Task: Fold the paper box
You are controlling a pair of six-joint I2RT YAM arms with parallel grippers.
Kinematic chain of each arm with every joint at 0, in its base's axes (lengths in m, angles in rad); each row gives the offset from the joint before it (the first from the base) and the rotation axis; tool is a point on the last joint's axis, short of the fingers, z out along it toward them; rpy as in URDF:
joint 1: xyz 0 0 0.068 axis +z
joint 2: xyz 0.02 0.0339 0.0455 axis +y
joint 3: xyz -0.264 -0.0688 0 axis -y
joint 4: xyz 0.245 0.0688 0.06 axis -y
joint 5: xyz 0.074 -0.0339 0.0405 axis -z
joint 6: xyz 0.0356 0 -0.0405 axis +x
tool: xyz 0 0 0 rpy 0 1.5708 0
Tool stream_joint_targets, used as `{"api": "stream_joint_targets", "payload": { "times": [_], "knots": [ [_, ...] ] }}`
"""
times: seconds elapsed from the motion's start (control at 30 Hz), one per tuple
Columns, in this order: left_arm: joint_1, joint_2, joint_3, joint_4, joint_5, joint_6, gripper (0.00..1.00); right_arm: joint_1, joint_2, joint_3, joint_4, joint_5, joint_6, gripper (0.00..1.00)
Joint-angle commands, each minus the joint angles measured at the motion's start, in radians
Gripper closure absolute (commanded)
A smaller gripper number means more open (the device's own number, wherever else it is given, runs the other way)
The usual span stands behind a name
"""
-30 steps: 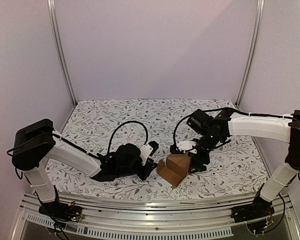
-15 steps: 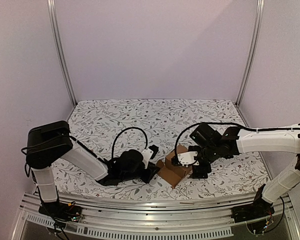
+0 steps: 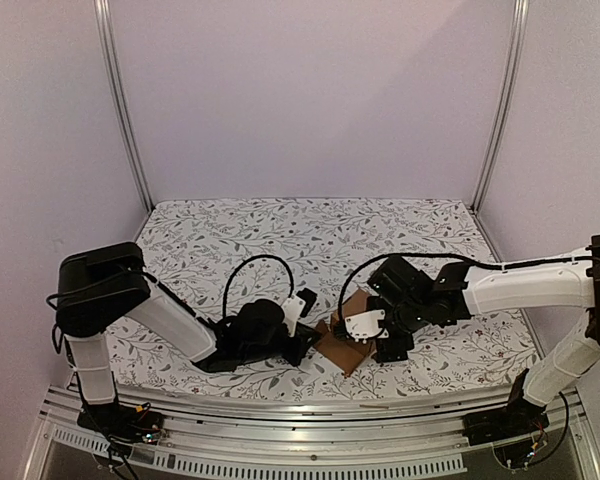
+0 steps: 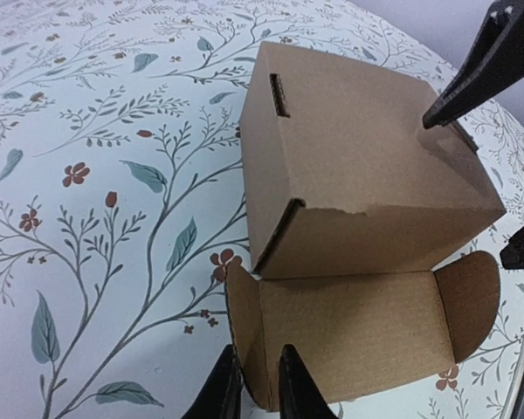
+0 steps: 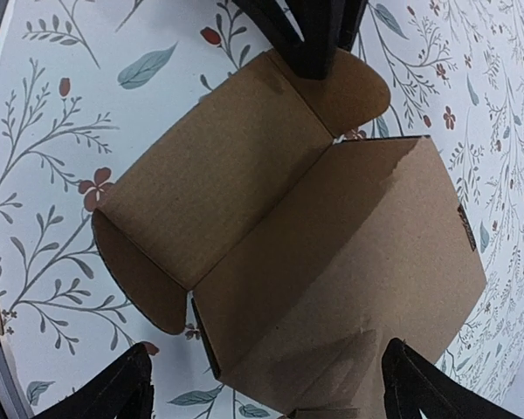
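The paper box (image 3: 340,345) is a brown cardboard carton near the table's front middle, body folded up, lid panel lying open on the mat. In the left wrist view the box (image 4: 358,175) has its lid flat toward me; my left gripper (image 4: 255,394) is closing on the lid's small left side flap (image 4: 244,336). In the right wrist view the box (image 5: 332,236) fills the frame; my right gripper (image 5: 271,393) is wide open, a finger (image 5: 113,393) on each side of the box body. In the top view the left gripper (image 3: 308,345) and right gripper (image 3: 380,338) flank the box.
The table is covered by a white floral mat (image 3: 280,240). Metal frame posts (image 3: 120,110) stand at the back corners, and a metal rail (image 3: 310,415) runs along the front edge. The left arm's black cable (image 3: 255,265) loops above the mat.
My right arm has dropped lower and swung in over the box's right side. My left gripper has come down to the lid's side flap.
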Motion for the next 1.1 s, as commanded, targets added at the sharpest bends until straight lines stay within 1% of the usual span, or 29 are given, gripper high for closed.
{"api": "stream_joint_targets", "payload": {
  "times": [0.0, 0.1, 0.23, 0.47, 0.67, 0.83, 1.07],
  "knots": [
    [0.012, 0.035, 0.002, 0.047, 0.025, 0.003, 0.87, 0.023, 0.034, -0.015, 0.001, -0.006, -0.019, 0.1],
    [0.012, 0.032, -0.014, 0.079, 0.027, 0.009, 0.94, 0.028, 0.062, -0.006, 0.005, 0.007, -0.004, 0.1],
    [0.008, 0.025, -0.022, 0.09, 0.02, 0.04, 0.98, 0.031, 0.086, 0.002, 0.003, 0.006, 0.004, 0.11],
    [-0.003, 0.005, -0.012, 0.078, 0.008, 0.099, 0.99, 0.032, 0.097, 0.003, -0.007, 0.004, 0.005, 0.13],
    [-0.006, 0.005, 0.023, 0.026, 0.012, 0.114, 1.0, 0.032, 0.098, 0.006, -0.016, -0.006, 0.004, 0.17],
    [-0.013, -0.007, 0.043, -0.012, 0.001, 0.119, 1.0, 0.032, 0.104, 0.007, -0.024, -0.01, 0.002, 0.18],
    [-0.022, -0.027, 0.107, -0.148, -0.021, 0.131, 1.0, 0.032, 0.112, 0.01, -0.033, -0.023, -0.001, 0.18]
  ]
}}
